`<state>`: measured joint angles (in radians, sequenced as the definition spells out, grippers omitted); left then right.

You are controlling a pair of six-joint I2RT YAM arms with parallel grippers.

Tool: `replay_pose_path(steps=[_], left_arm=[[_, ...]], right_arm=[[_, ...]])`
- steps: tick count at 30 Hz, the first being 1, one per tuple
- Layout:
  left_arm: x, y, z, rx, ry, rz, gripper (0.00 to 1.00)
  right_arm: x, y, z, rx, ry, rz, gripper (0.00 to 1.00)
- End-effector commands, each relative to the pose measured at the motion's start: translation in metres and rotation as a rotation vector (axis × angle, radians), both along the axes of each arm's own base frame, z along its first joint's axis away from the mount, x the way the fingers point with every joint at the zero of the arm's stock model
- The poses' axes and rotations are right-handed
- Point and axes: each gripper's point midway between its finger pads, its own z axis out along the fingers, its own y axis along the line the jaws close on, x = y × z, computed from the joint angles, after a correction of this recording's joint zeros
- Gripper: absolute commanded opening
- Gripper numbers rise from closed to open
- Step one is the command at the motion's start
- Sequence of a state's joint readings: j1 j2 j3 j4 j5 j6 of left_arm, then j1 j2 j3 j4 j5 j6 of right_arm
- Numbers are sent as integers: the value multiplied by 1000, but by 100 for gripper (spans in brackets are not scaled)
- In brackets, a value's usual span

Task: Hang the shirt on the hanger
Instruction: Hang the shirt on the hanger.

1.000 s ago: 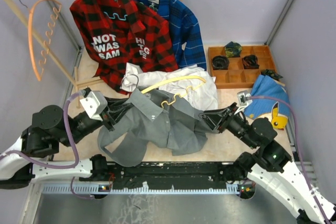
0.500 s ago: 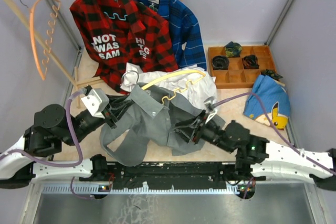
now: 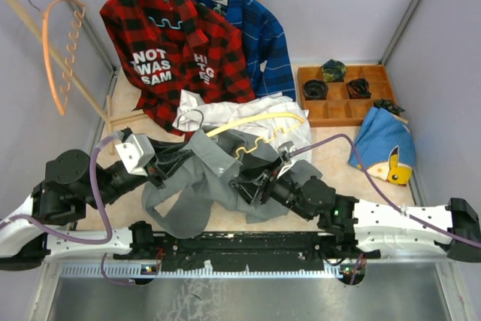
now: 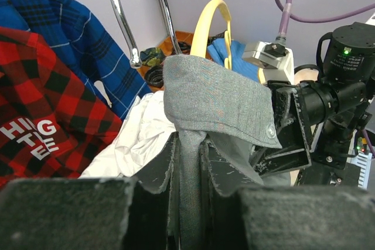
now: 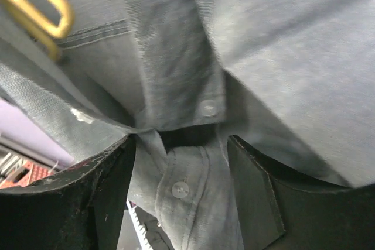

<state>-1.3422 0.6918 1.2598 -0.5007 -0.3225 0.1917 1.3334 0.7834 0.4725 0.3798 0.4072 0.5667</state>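
Under the shirt [image 3: 197,189], pinched by the left end effector [image 4: 188,165], the hanger [image 3: 255,119] partly hides; right end effector [image 5: 181,157] spread

Hanger [image 3: 259,117] at far edge of shirt [image 3: 192,204]

You've got the grey shirt [image 3: 201,195] crumpled, its collar pinched upright in your left gripper [image 3: 160,168], its button placket between your right gripper's [image 3: 244,183] spread fingers; the pale yellow hanger [image 3: 259,117] lies just beyond both, wavy bar against the fabric.
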Motion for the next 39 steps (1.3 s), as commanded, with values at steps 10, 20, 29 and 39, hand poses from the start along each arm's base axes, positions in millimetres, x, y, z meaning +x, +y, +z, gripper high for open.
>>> replay_pose_path(steps=[10,20,29,39], left_arm=[[-5,19,39,-140,-43,-4,0],[-13,26,38,-147,-36,-38,0],[-22,7,27,-102,-23,-114,0],[-19,-3,21,-85,-23,-114,0]], right_arm=[[-53,39,-6,-184,-123,180,81],[-36,-35,6,28,-62,31,82],[-19,-64,54,250,35,-95,57],[-21,-33,91,348,44,-72,49]])
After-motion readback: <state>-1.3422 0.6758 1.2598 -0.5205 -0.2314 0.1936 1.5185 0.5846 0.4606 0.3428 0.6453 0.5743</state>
